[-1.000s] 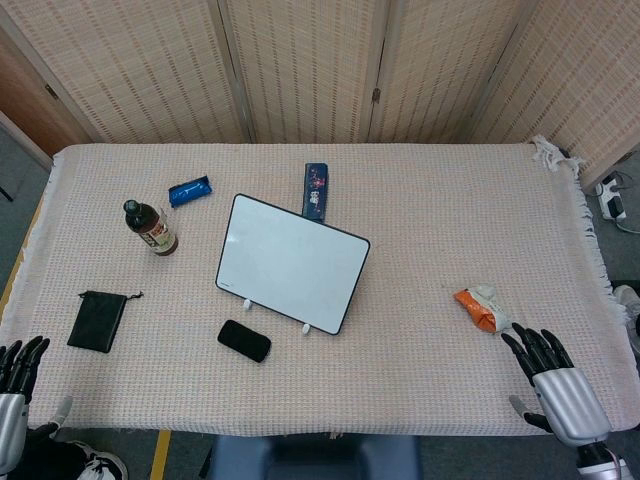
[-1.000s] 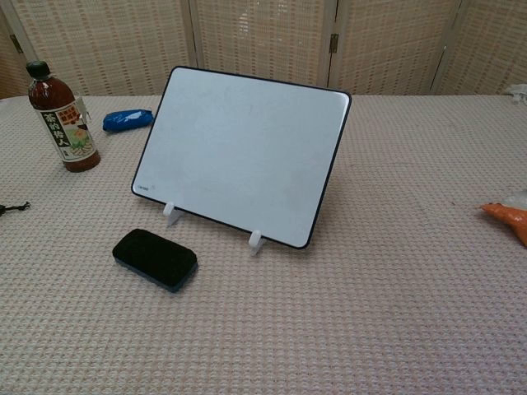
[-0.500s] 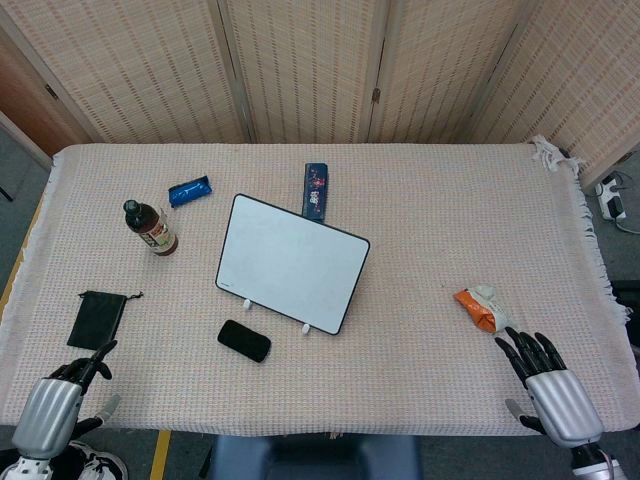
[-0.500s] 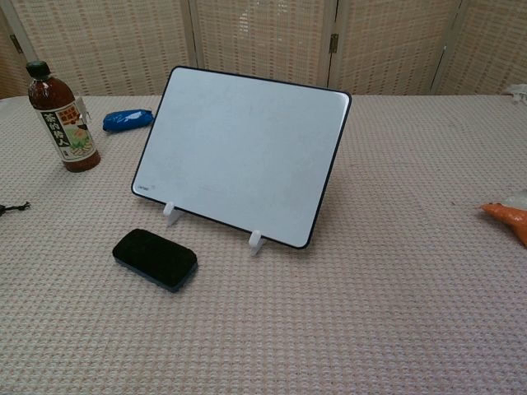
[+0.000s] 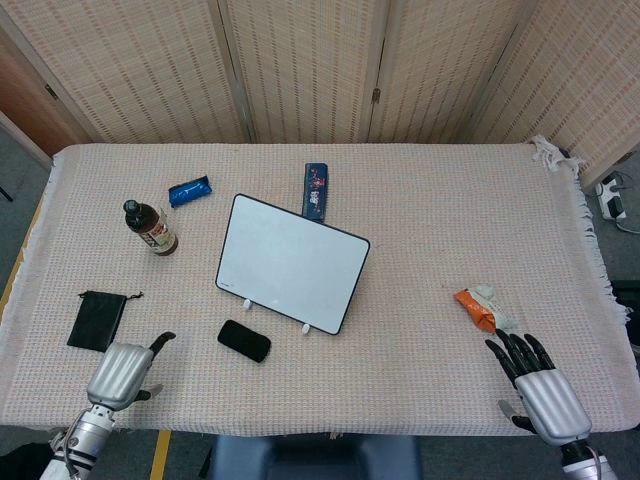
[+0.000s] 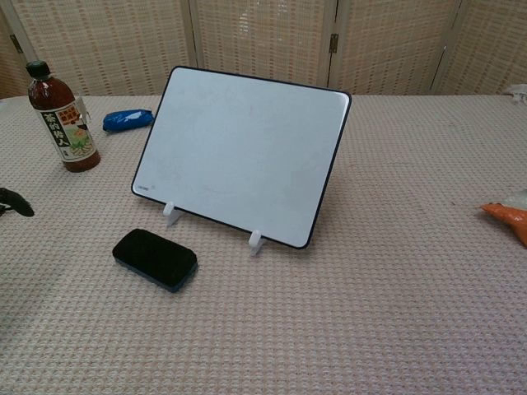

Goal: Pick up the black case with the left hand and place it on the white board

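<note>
The black case is a small rounded oblong lying flat just in front of the white board, which stands tilted back on two white feet. The chest view shows the case below the left part of the board. My left hand hovers over the near table edge, to the left of the case and apart from it, holding nothing; one dark fingertip shows at the chest view's left edge. My right hand is at the near right edge, fingers spread and empty.
A flat black pouch lies just beyond my left hand. A brown bottle and a blue packet sit at the far left, a dark blue box behind the board, and an orange snack packet near my right hand.
My left hand has moved from the near left corner rightward and onto the table, towards the case. My right hand has shifted slightly left. Nothing on the table has moved.
</note>
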